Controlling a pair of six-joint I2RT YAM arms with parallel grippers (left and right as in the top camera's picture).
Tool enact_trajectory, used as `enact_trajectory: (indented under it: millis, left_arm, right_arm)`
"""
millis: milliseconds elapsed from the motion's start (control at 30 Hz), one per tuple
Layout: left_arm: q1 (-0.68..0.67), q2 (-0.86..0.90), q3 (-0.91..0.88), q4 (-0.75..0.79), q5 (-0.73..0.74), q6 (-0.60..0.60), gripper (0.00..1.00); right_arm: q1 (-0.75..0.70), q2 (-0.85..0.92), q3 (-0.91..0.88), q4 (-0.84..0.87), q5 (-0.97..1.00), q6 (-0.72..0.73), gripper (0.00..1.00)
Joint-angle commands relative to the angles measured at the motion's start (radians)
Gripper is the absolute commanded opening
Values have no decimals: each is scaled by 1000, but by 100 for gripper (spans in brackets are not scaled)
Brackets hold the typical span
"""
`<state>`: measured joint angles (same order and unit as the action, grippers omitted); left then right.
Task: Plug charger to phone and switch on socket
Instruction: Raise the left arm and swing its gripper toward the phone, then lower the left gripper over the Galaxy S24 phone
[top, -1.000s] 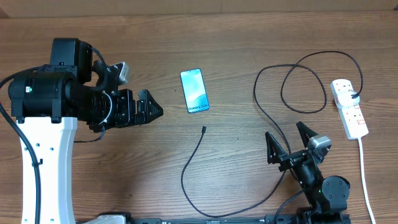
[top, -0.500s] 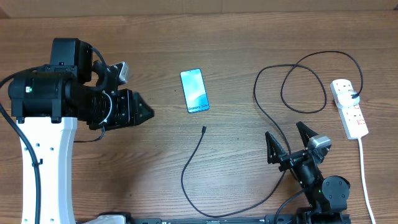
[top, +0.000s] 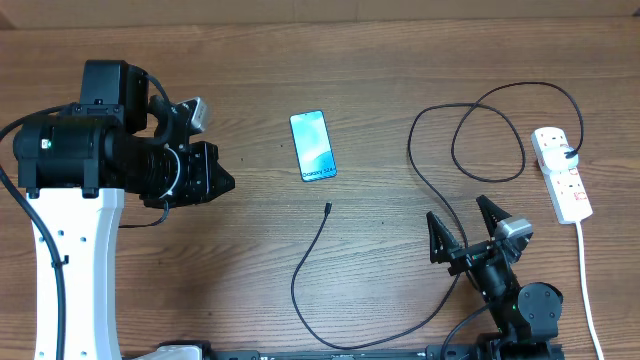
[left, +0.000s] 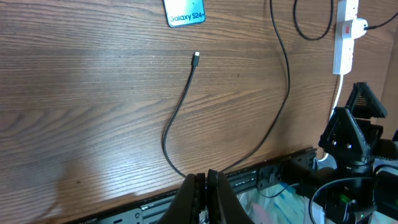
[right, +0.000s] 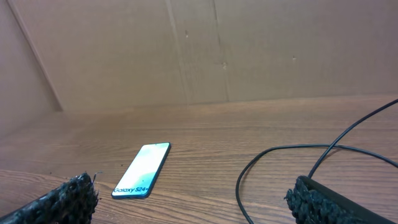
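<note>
The phone (top: 313, 146) lies flat mid-table with its light-blue screen lit, also seen in the left wrist view (left: 185, 12) and the right wrist view (right: 142, 169). The charger is a thin black cable whose connector tip (top: 328, 208) rests just below the phone; the cable (left: 177, 106) loops down, right and up to the socket (top: 562, 175), a white power strip at the right edge. My left gripper (top: 228, 180) is left of the phone, shut on nothing (left: 206, 177). My right gripper (top: 458, 212) stands open and empty at the front right (right: 193, 205).
The socket's white cord (top: 585, 280) runs down the right side toward the front edge. A metal rail (left: 124, 208) lines the table's front. A cardboard wall (right: 205, 50) closes off the back. The left arm's white link is at the left.
My left gripper's jaws have closed from wide open to shut. The arms, phone and cable have not moved.
</note>
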<state>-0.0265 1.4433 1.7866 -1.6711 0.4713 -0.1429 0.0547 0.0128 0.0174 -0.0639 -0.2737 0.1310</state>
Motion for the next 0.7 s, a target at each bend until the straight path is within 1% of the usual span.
enact_trajectory:
  millis: [0, 167, 200, 233, 367, 400, 467, 500, 533, 600, 667]
  left_arm:
    - [-8, 3, 15, 8, -3, -24, 5]
    - [-8, 4, 14, 20, -8, -52, 4]
    - [-8, 4, 13, 23, -8, -58, 6]
    - [-8, 4, 10, 26, -10, -68, 9]
    - [-18, 5, -20, 39, -10, -85, 39]
    - [-23, 5, -32, 48, -10, -90, 53]
    - [-50, 5, -82, 84, -10, -112, 92]
    - [-60, 5, -103, 102, -10, -124, 98]
    - [-75, 5, -128, 125, -10, -136, 100]
    - [-105, 8, -178, 168, -10, -154, 100]
    - [-163, 16, -258, 235, -21, -211, 100]
  right_arm:
    - [4, -10, -10, 5, 0, 3, 100]
    - [4, -10, -10, 5, 0, 3, 100]
    - [4, -10, -10, 5, 0, 3, 100]
    - [4, -10, -10, 5, 0, 3, 100]
    - [4, -10, -10, 5, 0, 3, 100]
    - [4, -10, -10, 5, 0, 3, 100]
    - [4, -10, -10, 5, 0, 3, 100]
    - [4, -10, -10, 5, 0, 3, 100]
    - [4, -10, -10, 5, 0, 3, 100]
    - [4, -10, -10, 5, 0, 3, 100]
    - [4, -10, -10, 5, 0, 3, 100]
